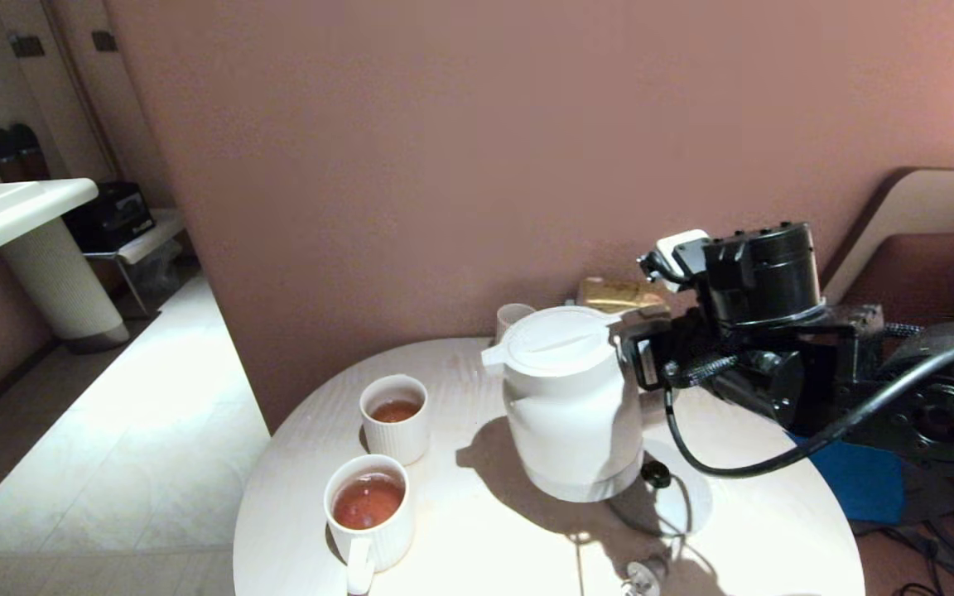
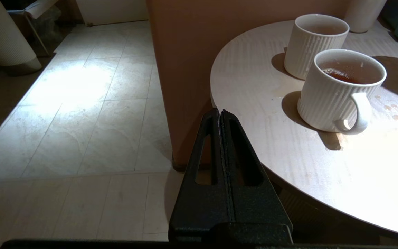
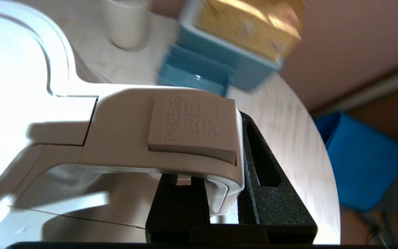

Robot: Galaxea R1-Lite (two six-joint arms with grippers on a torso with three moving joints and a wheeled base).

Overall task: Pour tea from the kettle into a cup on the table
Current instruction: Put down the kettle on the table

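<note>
Right wrist view: right tool [image 3: 219, 193] clamped on kettle [image 1: 572, 397] handle; left tool [image 2: 220, 116] fingers together.

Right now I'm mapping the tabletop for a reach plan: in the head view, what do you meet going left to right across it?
Handled cup of tea → handleless cup of tea → kettle → right end effector gripping its handle.

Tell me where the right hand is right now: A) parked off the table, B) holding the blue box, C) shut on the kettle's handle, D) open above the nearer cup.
C: the right wrist view shows the right hand clamped on both sides of the kettle handle, just below the press button.
</note>
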